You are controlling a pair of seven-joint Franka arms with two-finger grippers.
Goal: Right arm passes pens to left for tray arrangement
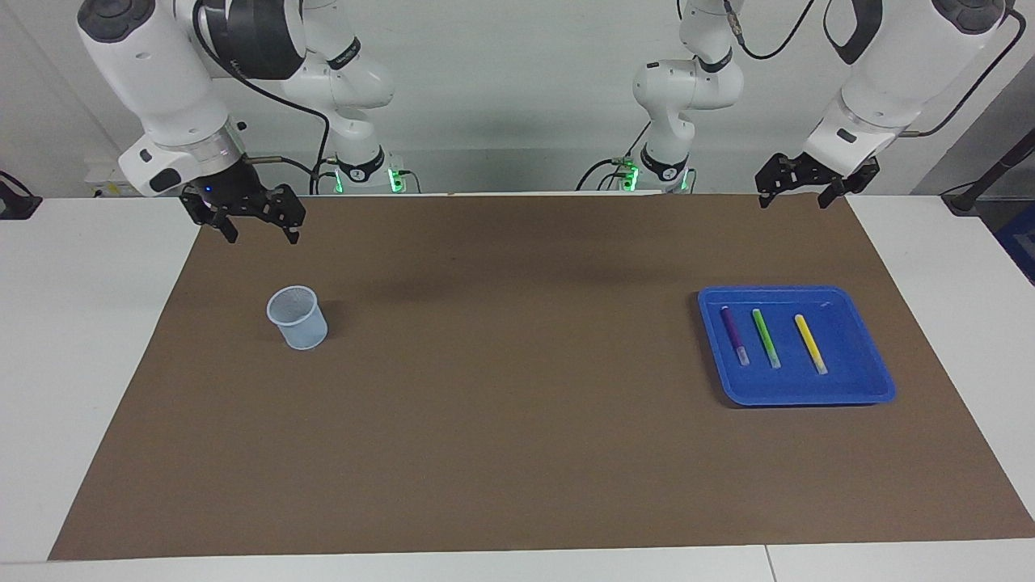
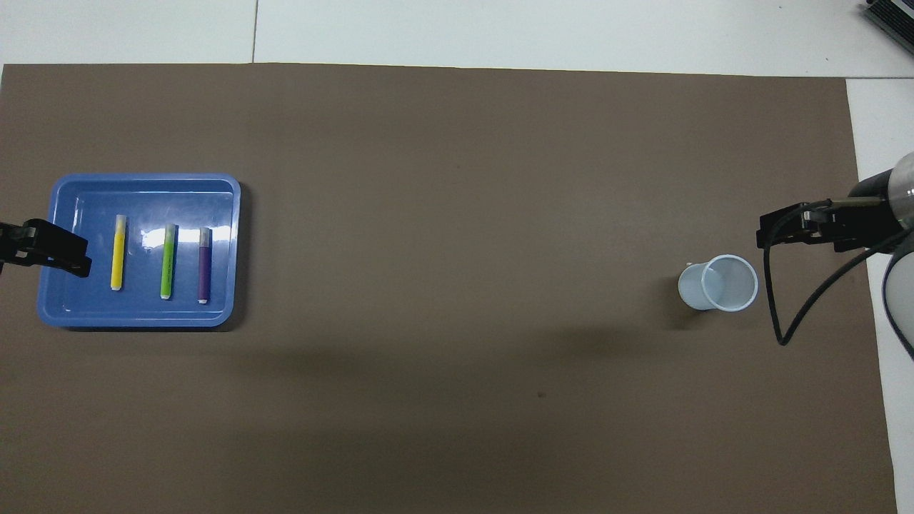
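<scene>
The blue tray lies on the brown mat toward the left arm's end of the table. Three pens lie side by side in it, apart from each other: purple, green and yellow. My left gripper hangs open and empty, high over the mat's edge by the robots. My right gripper hangs open and empty over the mat's corner at the right arm's end.
A small pale mesh cup stands upright on the mat toward the right arm's end. The brown mat covers most of the white table. A black cable loops down from the right wrist beside the cup.
</scene>
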